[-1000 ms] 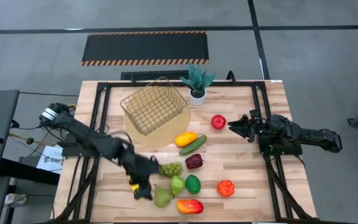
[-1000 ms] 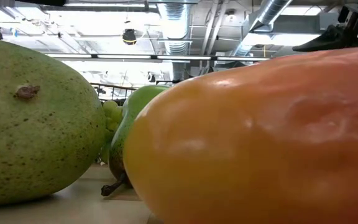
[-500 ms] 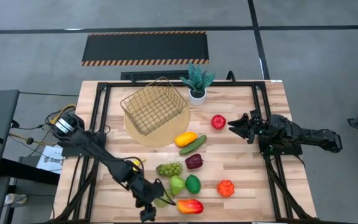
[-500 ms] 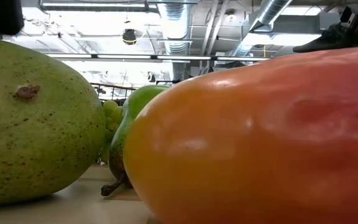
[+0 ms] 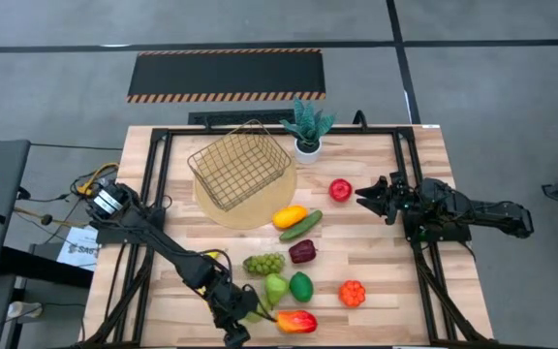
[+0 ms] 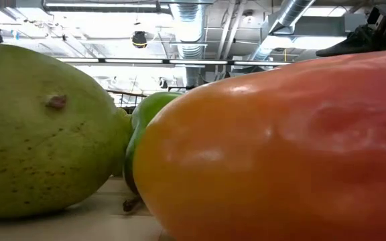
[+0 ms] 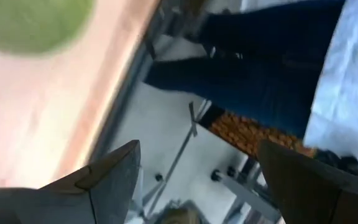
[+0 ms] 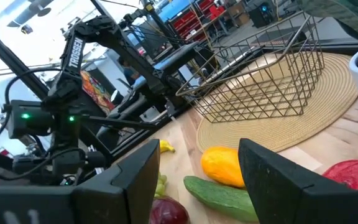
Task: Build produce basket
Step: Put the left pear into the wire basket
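Note:
The gold wire basket (image 5: 240,165) (image 8: 260,81) stands on a round tan mat at the table's far side, with nothing in it. The produce lies loose nearer: red apple (image 5: 340,189), yellow piece (image 5: 289,215), cucumber (image 5: 300,226), purple piece (image 5: 302,251), grapes (image 5: 265,263), green pieces, orange piece (image 5: 353,292), red-yellow mango (image 5: 296,320) (image 6: 280,154) and a speckled pear (image 5: 258,312) (image 6: 45,147). My left gripper (image 5: 232,333) (image 7: 197,146) is open at the near edge, beside the pear, pointing out over the edge. My right gripper (image 5: 359,199) (image 8: 197,146) waits open, right of the apple. My left gripper stands close beside the speckled pear (image 7: 36,25), with nothing between its fingers. Whether its outer side touches the pear, I cannot tell.
A potted plant (image 5: 308,126) stands to the right of the basket. A small yellow piece (image 5: 215,255) lies beside the left arm. Black frame rails run along the table's left, right and far sides. Past the near edge, the left wrist view shows floor and a person's legs (image 7: 260,68).
My left gripper has moved toward the table's near edge and a little right, past the speckled pear, staying open. The pear has turned and shifted toward the mango; in the low view it now hides the grapes behind it.

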Robot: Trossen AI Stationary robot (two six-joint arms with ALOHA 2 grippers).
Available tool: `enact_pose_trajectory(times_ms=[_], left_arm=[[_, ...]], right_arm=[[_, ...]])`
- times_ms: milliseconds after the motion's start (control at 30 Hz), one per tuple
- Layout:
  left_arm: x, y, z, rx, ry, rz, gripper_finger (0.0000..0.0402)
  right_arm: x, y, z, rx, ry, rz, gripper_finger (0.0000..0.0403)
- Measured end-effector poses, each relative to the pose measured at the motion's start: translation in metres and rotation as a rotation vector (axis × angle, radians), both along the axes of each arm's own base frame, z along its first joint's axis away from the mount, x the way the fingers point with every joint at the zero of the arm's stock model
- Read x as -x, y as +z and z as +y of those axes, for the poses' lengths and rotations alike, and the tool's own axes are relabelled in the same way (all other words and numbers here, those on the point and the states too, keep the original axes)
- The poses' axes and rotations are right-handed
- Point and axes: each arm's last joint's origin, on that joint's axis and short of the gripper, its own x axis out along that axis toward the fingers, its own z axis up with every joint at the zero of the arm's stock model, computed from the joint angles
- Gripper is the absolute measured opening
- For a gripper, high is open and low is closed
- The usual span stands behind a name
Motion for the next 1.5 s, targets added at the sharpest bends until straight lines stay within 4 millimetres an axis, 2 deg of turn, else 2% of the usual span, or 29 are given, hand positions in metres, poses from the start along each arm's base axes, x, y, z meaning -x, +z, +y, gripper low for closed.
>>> enact_pose_trajectory(times_ms=[200,367,467,567,700,800,967,1167,1300,1500], left_arm=[[0.009,0.025,0.011,-0.132,0.047,-0.061,0.0309],[0.016,0.053,0.025,-0.431,-0.042,-0.260,0.0309],[0.013,0.058,0.028,-0.619,-0.130,-0.432,0.0309],[0.007,0.053,0.029,-0.713,-0.179,-0.503,0.0309],[-0.004,0.046,0.034,-0.724,-0.153,-0.509,0.0309],[-0.010,0.040,0.035,-0.712,-0.223,-0.533,0.0315],[-0.015,0.034,0.041,-0.677,-0.319,-0.525,0.0352],[-0.019,0.035,0.046,-0.661,-0.274,-0.507,0.0397],[-0.020,0.032,0.045,-0.655,-0.258,-0.494,0.0391],[-0.020,0.020,0.029,-0.660,-0.275,-0.511,0.0390]], right_arm=[[0.000,0.000,0.000,0.000,0.000,0.001,0.0240],[0.000,0.000,0.000,0.000,0.000,0.001,0.0240],[0.000,0.000,0.000,-0.001,0.000,0.001,0.0240],[0.000,0.000,0.000,-0.001,0.000,0.001,0.0240],[0.000,0.000,0.000,-0.001,0.000,0.001,0.0240],[0.000,-0.001,0.000,-0.001,0.000,0.002,0.0240],[0.000,-0.001,0.000,-0.001,0.000,0.002,0.0240],[0.000,-0.001,0.000,-0.002,0.000,0.002,0.0240],[0.000,-0.001,0.000,-0.002,0.000,0.002,0.0240],[0.000,-0.001,0.000,-0.002,0.000,0.002,0.0240]])
